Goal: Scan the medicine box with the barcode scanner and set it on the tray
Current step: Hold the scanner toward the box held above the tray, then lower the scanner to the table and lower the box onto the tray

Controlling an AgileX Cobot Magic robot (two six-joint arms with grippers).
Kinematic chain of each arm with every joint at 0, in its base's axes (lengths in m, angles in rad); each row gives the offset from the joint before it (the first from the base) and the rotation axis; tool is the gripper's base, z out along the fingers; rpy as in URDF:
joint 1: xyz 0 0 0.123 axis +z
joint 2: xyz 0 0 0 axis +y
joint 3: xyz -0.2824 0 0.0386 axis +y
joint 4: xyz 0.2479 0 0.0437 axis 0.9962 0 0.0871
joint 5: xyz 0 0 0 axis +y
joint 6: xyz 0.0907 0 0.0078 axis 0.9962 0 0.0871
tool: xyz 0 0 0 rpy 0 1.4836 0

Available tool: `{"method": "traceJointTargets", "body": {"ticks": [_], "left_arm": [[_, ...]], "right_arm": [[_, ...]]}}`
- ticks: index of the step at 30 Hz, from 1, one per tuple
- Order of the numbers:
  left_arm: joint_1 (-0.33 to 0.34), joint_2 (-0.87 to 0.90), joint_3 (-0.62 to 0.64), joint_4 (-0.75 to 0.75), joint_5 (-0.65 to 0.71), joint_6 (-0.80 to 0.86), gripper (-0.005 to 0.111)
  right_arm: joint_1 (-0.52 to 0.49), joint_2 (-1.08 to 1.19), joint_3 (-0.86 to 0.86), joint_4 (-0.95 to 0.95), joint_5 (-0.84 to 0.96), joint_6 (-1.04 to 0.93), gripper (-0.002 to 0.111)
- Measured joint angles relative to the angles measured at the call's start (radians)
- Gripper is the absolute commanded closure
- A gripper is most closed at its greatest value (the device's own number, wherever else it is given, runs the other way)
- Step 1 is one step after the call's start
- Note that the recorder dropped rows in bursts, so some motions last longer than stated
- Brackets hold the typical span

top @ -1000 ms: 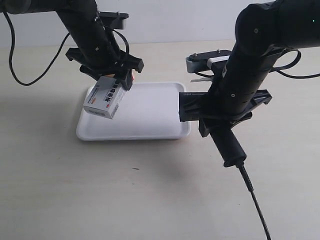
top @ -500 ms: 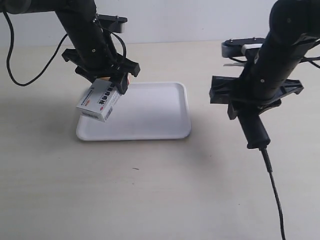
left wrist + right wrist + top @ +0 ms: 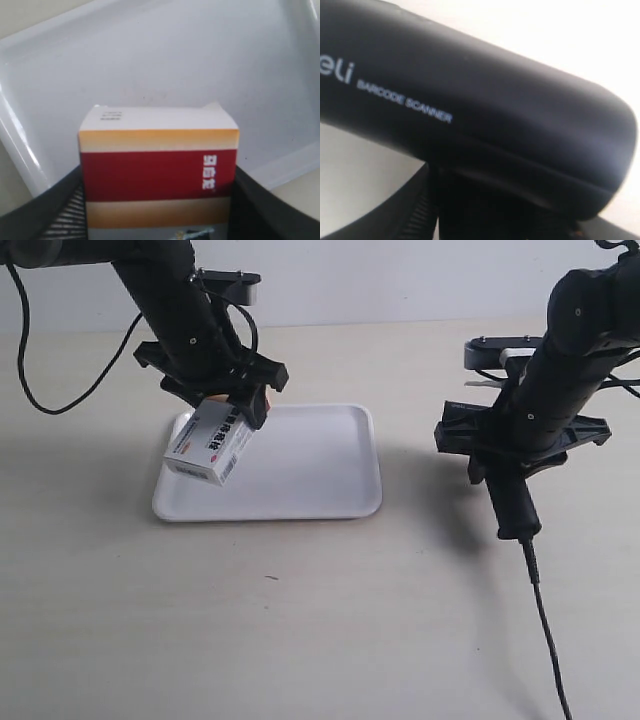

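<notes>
The medicine box (image 3: 210,445), white with a red and orange end band, hangs tilted just above the left end of the white tray (image 3: 320,470). My left gripper (image 3: 238,402) is shut on its upper end. In the left wrist view the medicine box (image 3: 157,165) fills the space between the dark fingers (image 3: 257,205), with the tray (image 3: 175,60) beneath it. My right gripper (image 3: 515,445) is shut on the black barcode scanner (image 3: 512,505), held off the table to the right of the tray, handle pointing down toward the front. The barcode scanner (image 3: 495,115) head fills the right wrist view.
The scanner's thin black cable (image 3: 547,635) trails down to the table's front edge on the right. Another black cable (image 3: 25,350) loops at the far left behind the left arm. The table is pale beige with a white wall behind.
The right arm has carried the scanner rightward, away from the tray. The left gripper with the box dipped slightly left, then came back right over the tray's left end.
</notes>
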Motion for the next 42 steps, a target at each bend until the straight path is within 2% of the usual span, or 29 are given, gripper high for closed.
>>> {"method": "traceJointTargets", "body": {"ticks": [13, 18, 25, 26, 28, 29, 30, 31, 32, 34, 42], "left_arm": [[0.0, 0.0, 0.0, -0.009, -0.002, 0.002, 0.107], [0.0, 0.0, 0.0, -0.01, -0.006, 0.002, 0.107], [0.0, 0.0, 0.0, -0.01, -0.029, 0.029, 0.107], [0.0, 0.007, -0.001, -0.014, -0.032, 0.029, 0.107], [0.0, 0.029, -0.002, -0.016, -0.037, 0.029, 0.107], [0.0, 0.037, -0.002, -0.016, -0.039, 0.031, 0.107], [0.0, 0.052, -0.002, -0.016, -0.039, 0.033, 0.107], [0.0, 0.055, -0.002, -0.02, -0.041, 0.036, 0.107], [0.0, 0.057, -0.002, -0.028, -0.047, 0.045, 0.107], [0.0, 0.057, -0.002, -0.036, -0.059, 0.051, 0.107], [0.0, 0.057, -0.002, -0.039, -0.098, 0.083, 0.107]], "right_arm": [[0.0, 0.047, 0.0, 0.0, -0.052, 0.0, 0.108], [0.0, 0.057, 0.0, 0.0, -0.057, 0.0, 0.101], [0.0, 0.078, 0.0, 0.0, -0.068, 0.0, 0.096], [0.0, 0.078, 0.0, 0.0, -0.068, 0.0, 0.094], [0.0, 0.078, 0.0, 0.002, -0.068, 0.0, 0.076], [0.0, 0.078, 0.0, 0.002, -0.068, 0.0, 0.06], [0.0, 0.078, 0.0, 0.006, -0.068, 0.0, 0.054], [0.0, 0.078, 0.0, 0.006, -0.068, 0.0, 0.041], [0.0, 0.08, 0.0, 0.008, -0.066, 0.0, 0.034], [0.0, 0.08, -0.002, 0.012, -0.062, -0.002, 0.029], [0.0, 0.04, -0.002, 0.015, -0.022, -0.001, 0.029]]}}
